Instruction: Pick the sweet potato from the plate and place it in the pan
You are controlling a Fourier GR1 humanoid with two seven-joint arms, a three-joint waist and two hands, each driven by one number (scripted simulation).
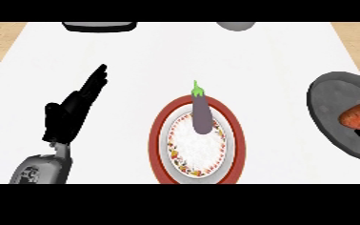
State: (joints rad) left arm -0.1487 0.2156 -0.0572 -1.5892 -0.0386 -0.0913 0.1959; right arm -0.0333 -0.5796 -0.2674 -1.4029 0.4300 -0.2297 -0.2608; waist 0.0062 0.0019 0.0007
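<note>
On plate (158,148) an eggplant (202,114), sweet potato (350,118) inside pan (325,109)

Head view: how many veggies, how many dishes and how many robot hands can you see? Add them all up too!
Veggies: 2, the purple eggplant on the red-rimmed round plate and the orange sweet potato in the dark grey pan.
Dishes: 2, the plate and the pan.
Hands: 1, the black left hand, open.
Total: 5

eggplant (202,112) lying on plate's far rim | black object (98,26) top left | grey object (235,25) top centre
</note>
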